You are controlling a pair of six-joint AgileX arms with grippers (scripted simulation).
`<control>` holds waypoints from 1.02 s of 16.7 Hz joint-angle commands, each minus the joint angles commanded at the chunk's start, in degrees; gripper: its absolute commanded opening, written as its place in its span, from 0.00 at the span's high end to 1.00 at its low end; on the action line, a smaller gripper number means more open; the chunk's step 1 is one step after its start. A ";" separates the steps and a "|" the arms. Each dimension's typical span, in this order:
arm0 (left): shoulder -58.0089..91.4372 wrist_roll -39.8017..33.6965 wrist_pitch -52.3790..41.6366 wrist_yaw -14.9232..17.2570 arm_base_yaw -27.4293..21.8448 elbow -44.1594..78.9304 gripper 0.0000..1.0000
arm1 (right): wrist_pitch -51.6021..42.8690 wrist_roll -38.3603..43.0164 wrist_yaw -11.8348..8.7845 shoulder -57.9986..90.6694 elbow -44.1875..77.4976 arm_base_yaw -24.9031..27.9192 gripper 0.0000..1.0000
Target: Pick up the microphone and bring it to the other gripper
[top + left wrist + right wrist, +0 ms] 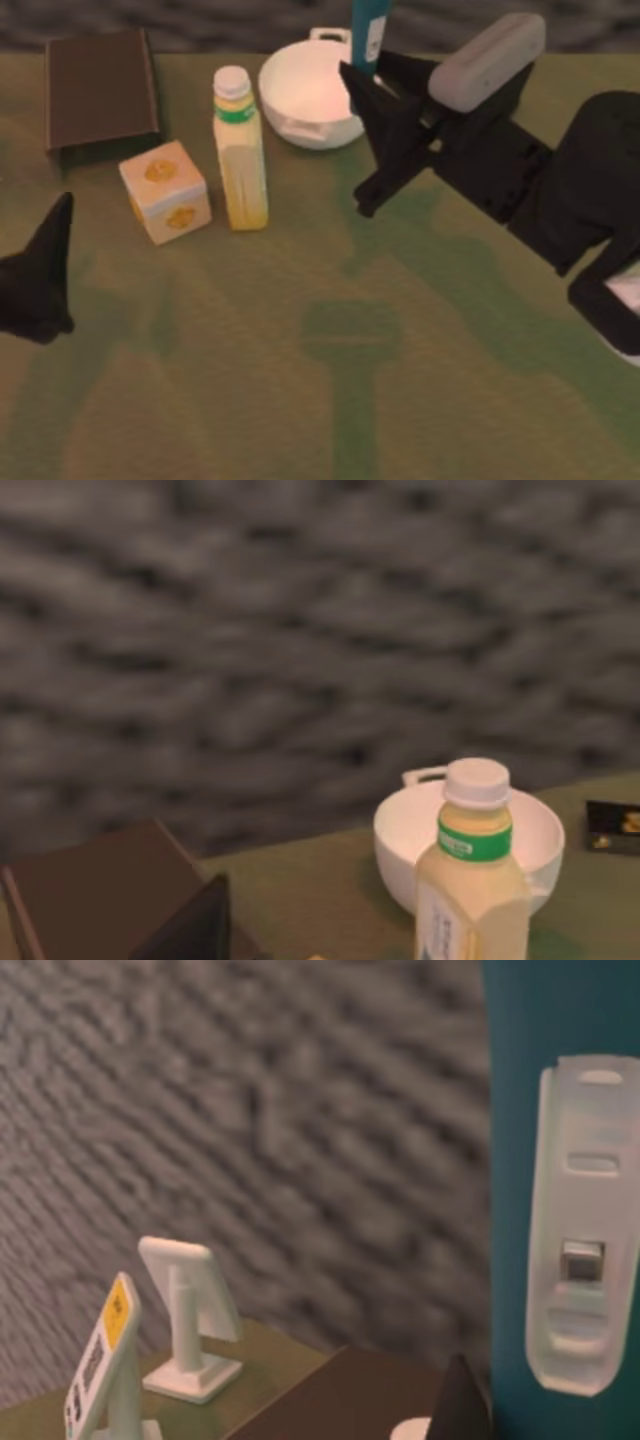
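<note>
The microphone (368, 32) shows only its teal-blue handle at the far edge of the top view, held up off the table above the white bowl. In the right wrist view the handle (515, 1160) fills the side of the picture, with its white button strip (583, 1230) facing the camera. My right gripper (372, 120) is shut on the microphone, and one black fingertip (458, 1400) lies beside the handle. The microphone's head is hidden. My left gripper (40, 280), the other gripper, sits at the table's left edge, far from the microphone.
A yellow bottle (240, 160) (475, 880) stands beside a white bowl (275, 70) (395, 820). Left of them are a white cube with yellow marks (165, 190) and a brown box (100, 95) (90, 890). White stands (185, 1310) show in the right wrist view.
</note>
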 joint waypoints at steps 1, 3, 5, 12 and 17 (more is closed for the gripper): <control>5.08 0.40 1.50 2.95 -0.96 2.68 0.00 | 0.00 0.00 0.00 0.00 0.00 0.00 1.00; 15.50 1.18 4.49 9.03 -2.95 8.08 0.00 | 0.00 0.00 0.00 0.00 0.00 0.00 1.00; 25.09 1.89 7.38 14.99 -4.94 13.32 0.00 | 0.00 0.00 0.00 0.00 0.00 0.00 1.00; 48.28 4.09 15.88 30.62 -10.17 27.96 0.00 | 0.00 0.00 0.00 0.00 0.00 0.00 1.00; 51.41 4.54 17.33 32.98 -10.95 30.33 0.00 | 0.00 0.00 0.00 0.00 0.00 0.00 1.00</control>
